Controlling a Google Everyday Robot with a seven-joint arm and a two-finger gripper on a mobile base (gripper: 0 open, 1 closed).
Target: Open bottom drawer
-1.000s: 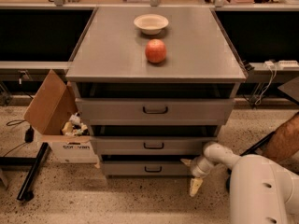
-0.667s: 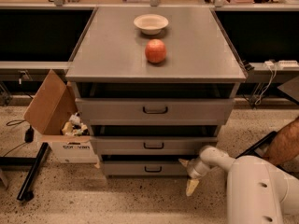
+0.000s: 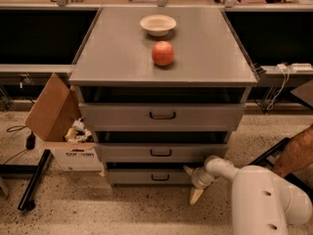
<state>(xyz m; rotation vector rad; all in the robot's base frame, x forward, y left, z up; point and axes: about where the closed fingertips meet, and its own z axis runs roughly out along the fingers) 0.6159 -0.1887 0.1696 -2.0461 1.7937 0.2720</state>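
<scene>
The bottom drawer (image 3: 142, 176) is the lowest of three grey drawers in the cabinet, with a small dark handle (image 3: 160, 177) at its centre. It stands out only slightly from the cabinet. My gripper (image 3: 191, 184) is at the drawer front's right end, to the right of the handle, just above the floor. Its two cream fingers (image 3: 196, 195) are spread apart, open and empty. My white arm (image 3: 259, 195) reaches in from the lower right.
The middle drawer (image 3: 160, 152) and top drawer (image 3: 162, 115) sit above. A red apple (image 3: 163, 53) and a white bowl (image 3: 157, 24) rest on the cabinet top. An open cardboard box (image 3: 63, 131) and a black stand leg (image 3: 34, 180) are on the left. A person's leg (image 3: 296, 153) is on the right.
My gripper has moved a little left, closer to the right end of the bottom drawer front. The drawers have not moved.
</scene>
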